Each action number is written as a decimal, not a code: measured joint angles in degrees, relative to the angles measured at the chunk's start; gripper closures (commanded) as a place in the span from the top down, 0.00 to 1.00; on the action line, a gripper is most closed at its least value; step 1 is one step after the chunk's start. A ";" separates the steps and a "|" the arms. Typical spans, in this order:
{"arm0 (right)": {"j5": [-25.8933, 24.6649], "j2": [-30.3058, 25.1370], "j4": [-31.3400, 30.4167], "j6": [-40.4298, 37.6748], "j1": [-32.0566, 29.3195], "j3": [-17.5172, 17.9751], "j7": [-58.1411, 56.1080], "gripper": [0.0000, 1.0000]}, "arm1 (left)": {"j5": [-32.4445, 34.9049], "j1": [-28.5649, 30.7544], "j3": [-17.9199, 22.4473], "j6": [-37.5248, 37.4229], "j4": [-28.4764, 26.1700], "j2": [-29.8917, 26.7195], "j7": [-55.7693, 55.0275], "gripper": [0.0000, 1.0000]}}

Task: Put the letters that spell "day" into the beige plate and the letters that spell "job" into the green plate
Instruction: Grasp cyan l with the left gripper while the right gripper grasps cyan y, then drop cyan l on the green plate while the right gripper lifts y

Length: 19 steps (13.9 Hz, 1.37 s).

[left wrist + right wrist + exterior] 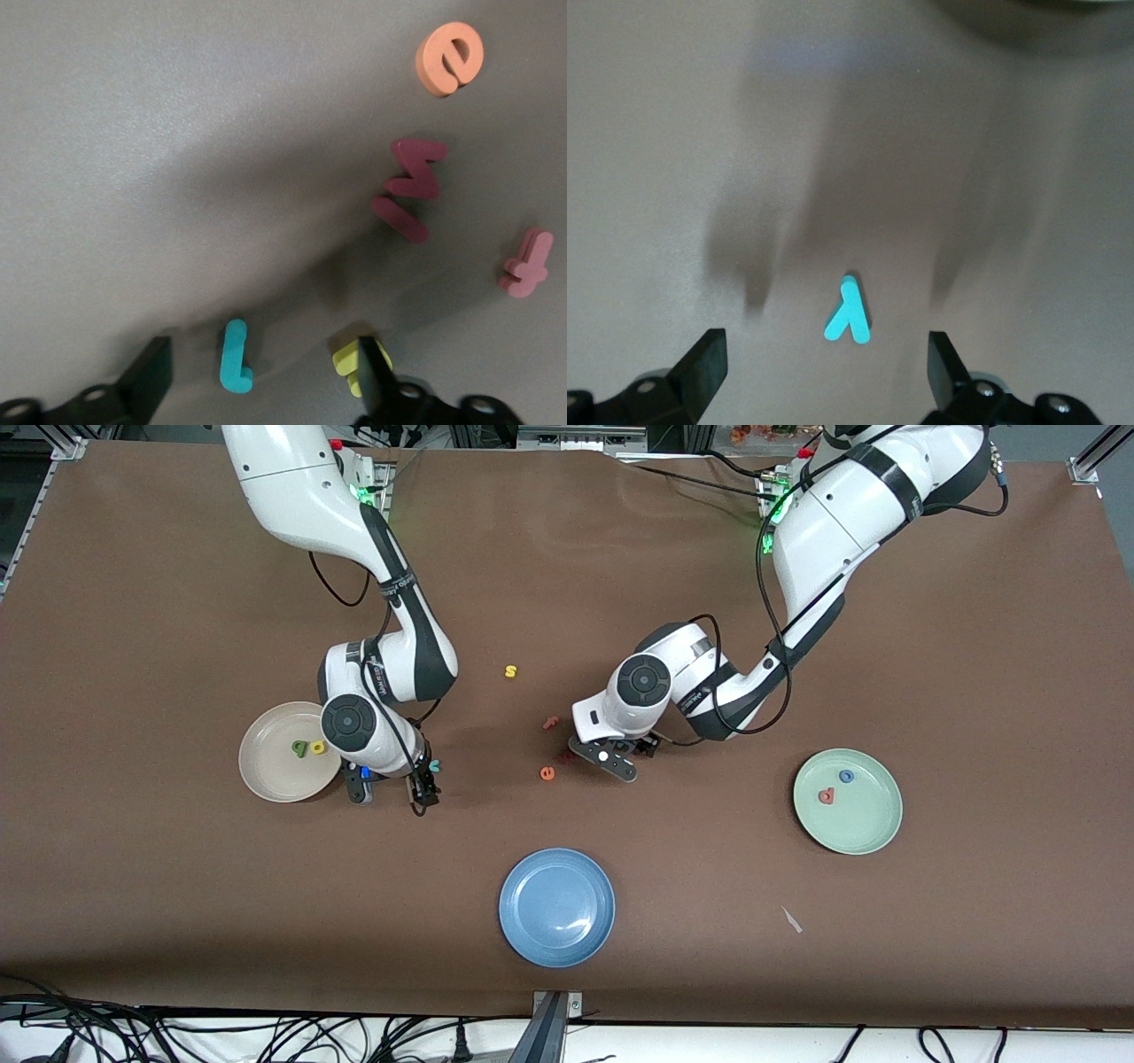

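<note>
The small teal foam "y" (849,312) lies flat on the brown felt-like table cover (177,602), between the spread black fingers of the right gripper (423,784), which touch nothing. It sits nearly a plate's width from the round cream-beige shallow plate (266,775), on the side toward the table's middle. That plate holds the green letter with bowl and stem (299,748) and the yellow round-bowled letter (318,747), close together.

The left gripper (266,376) hangs low over the table's middle with its fingers wide apart; the teal hooked "j" (236,356) lies between them, untouched. One finger partly covers a yellow-green letter (350,361), so its shape cannot be read. Nearby lie an orange "e" (450,58), a dark maroon zigzag letter (409,188) and a pink "f" (526,263), all matte and thick-cut.

The pale mint-green plate (864,828), toward the left arm's end, holds the blue ring "o" (847,777) and the pinkish-red letter (827,795). A glossy blue plate (556,906) lies nearest the front camera; a yellow "s" (510,671) lies apart.
</note>
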 measured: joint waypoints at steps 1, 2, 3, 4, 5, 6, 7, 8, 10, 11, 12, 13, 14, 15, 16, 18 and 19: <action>-0.01 0.13 -0.06 -0.05 0.02 0.00 0.08 0.99 | 0.04 -0.05 0.18 -0.01 0.00 0.01 0.02 0.65; -0.01 0.28 -0.14 -0.05 0.06 0.00 0.13 0.98 | 0.18 -0.14 0.49 -0.03 0.00 0.02 0.12 0.58; -0.02 0.39 -0.25 -0.04 0.10 0.00 0.17 0.95 | 0.27 -0.19 0.75 -0.05 0.00 0.04 0.20 0.43; -0.03 0.44 -0.43 0.04 0.13 -0.03 0.18 0.95 | 0.52 -0.18 0.89 -0.05 0.03 0.02 0.24 0.11; -0.05 0.44 -0.75 0.41 0.16 -0.07 0.21 0.95 | 0.98 -0.11 0.91 -0.19 0.17 -0.05 0.24 0.00; -0.06 0.44 -1.06 1.05 0.18 -0.10 0.22 0.95 | 1.07 -0.11 0.92 -0.22 0.28 -0.08 0.24 0.00; -0.06 0.44 -1.42 1.82 0.18 -0.11 0.23 0.95 | 1.08 -0.13 0.92 -0.22 0.35 -0.09 0.24 0.00; -0.07 0.44 -1.88 2.71 0.18 -0.12 0.23 0.95 | 1.08 -0.14 0.92 -0.23 0.34 -0.09 0.24 0.00; -0.07 0.38 -2.97 5.24 0.20 -0.14 0.24 0.95 | 1.08 -0.17 0.89 -0.89 0.45 -0.10 0.24 0.00; -0.07 0.29 -3.64 6.57 0.22 -0.14 0.24 0.96 | 1.08 -0.16 0.89 -2.00 0.62 -0.17 0.24 0.00; -0.07 0.22 -4.22 7.46 0.26 -0.14 0.24 0.96 | 1.08 -0.12 0.90 -3.71 0.94 -0.34 0.24 0.00; -0.07 0.19 -4.59 7.91 0.32 -0.14 0.24 0.96 | 1.08 -0.04 0.92 -6.02 1.57 -0.70 0.24 0.00; -0.07 0.17 -4.77 8.20 0.43 -0.14 0.24 0.95 | 1.08 0.15 0.95 -8.58 2.46 -1.16 0.24 0.00; -0.07 0.16 -4.82 8.37 0.58 -0.14 0.24 0.95 | 1.08 0.56 0.98 -11.22 3.44 -1.79 0.24 0.00; -0.07 0.15 -4.83 8.51 0.75 -0.14 0.25 0.94 | 1.09 1.09 1.00 -13.40 4.12 -2.69 0.24 0.00; -0.07 0.11 -4.86 8.71 1.01 -0.14 0.27 0.84 | 1.09 2.47 1.22 -17.83 4.73 -4.97 0.24 0.00; -0.07 0.09 -4.88 8.77 1.13 -0.14 0.27 0.82 | 1.09 3.47 1.40 -20.01 4.77 -6.05 0.24 0.00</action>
